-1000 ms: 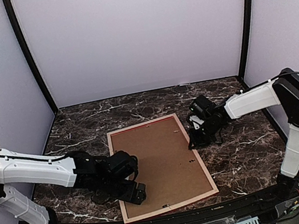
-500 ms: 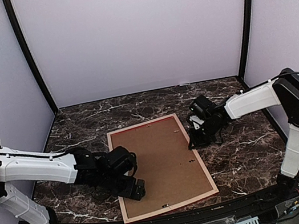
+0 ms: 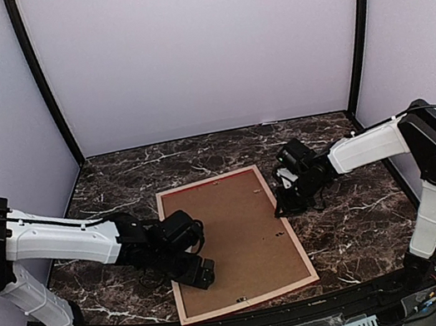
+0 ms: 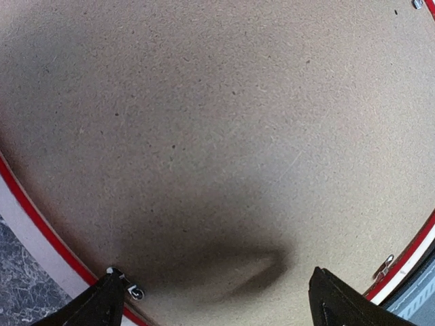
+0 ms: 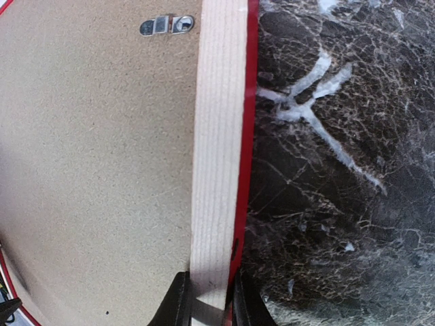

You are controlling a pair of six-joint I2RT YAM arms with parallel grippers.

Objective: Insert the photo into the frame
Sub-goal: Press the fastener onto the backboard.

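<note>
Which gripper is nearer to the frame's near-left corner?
Left. The left gripper hovers open over the backing board inside that corner; the right gripper is clamped on the right rail of the frame, across the board.

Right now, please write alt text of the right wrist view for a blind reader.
The right gripper pinches the pale wood rail of the frame, whose outer edge is red. Left of the rail lies the brown backing board with a small metal clip; right of it is the dark marble table.
</note>
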